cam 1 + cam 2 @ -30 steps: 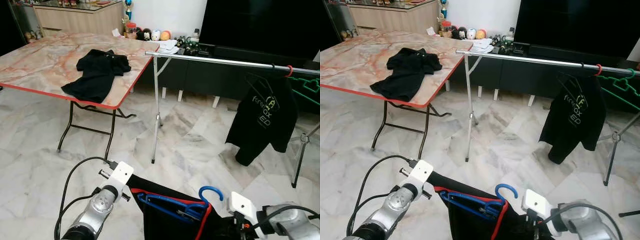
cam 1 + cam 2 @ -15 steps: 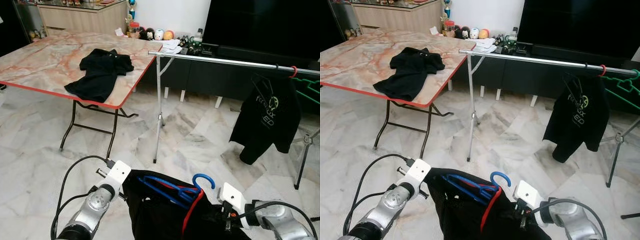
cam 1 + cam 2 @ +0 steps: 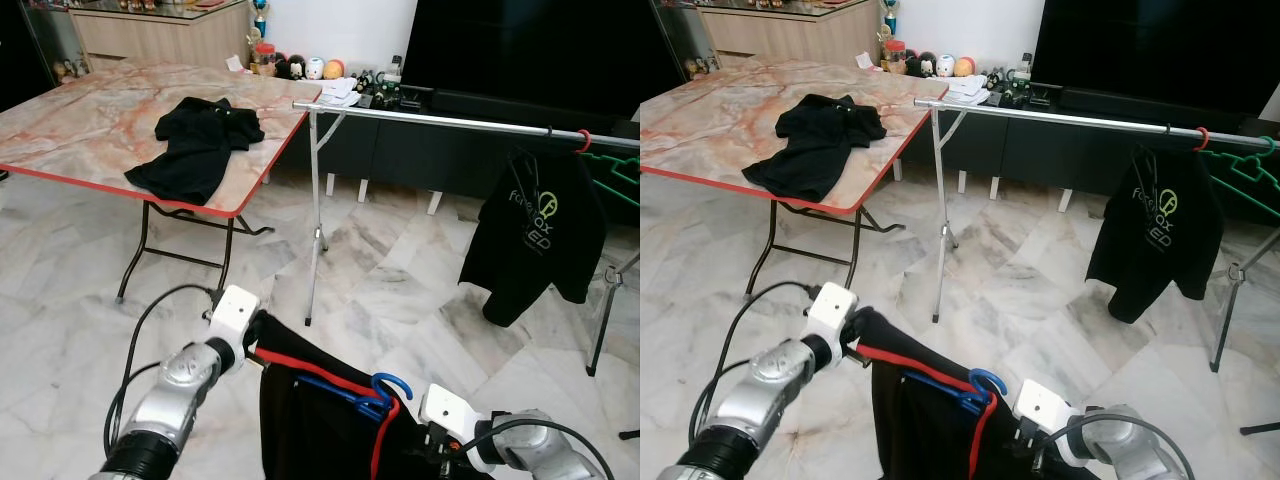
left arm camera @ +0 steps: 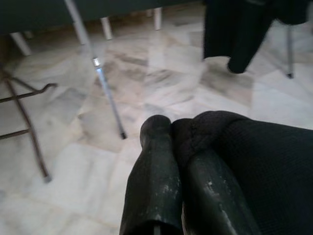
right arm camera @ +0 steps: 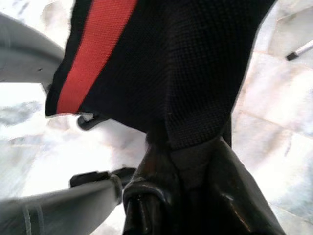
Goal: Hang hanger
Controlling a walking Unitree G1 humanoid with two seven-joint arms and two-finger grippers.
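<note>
Shirt cloth, black with a red trim, hangs low in the centre of the left eye frame as a black shirt (image 3: 320,420) stretched between the two arms, threaded on a blue hanger (image 3: 355,392) whose hook curls up at lower centre-right. The left gripper (image 4: 182,147), at lower left of the head views, has its two black fingers (image 4: 154,191) pressed together on a fold of this shirt's shoulder. The right gripper (image 5: 183,161), at the bottom right edge of the head views, is likewise pinched on the black fabric, with the red stripe running just above it in its wrist view.

Beyond, across the white marble floor (image 3: 400,290), a silver clothes rail (image 3: 440,121) spans from centre to the right edge in the upper part of the frame, on a thin folding leg. A second black T-shirt (image 3: 535,235) with a printed logo hangs from it at right, with a green hanger (image 3: 618,170) just past it at the edge. At upper left stands a folding table (image 3: 90,120) with a marbled top and red rim, a black garment (image 3: 200,145) lying crumpled on it. Small figurines (image 3: 310,68) sit along the far wall at top centre.
</note>
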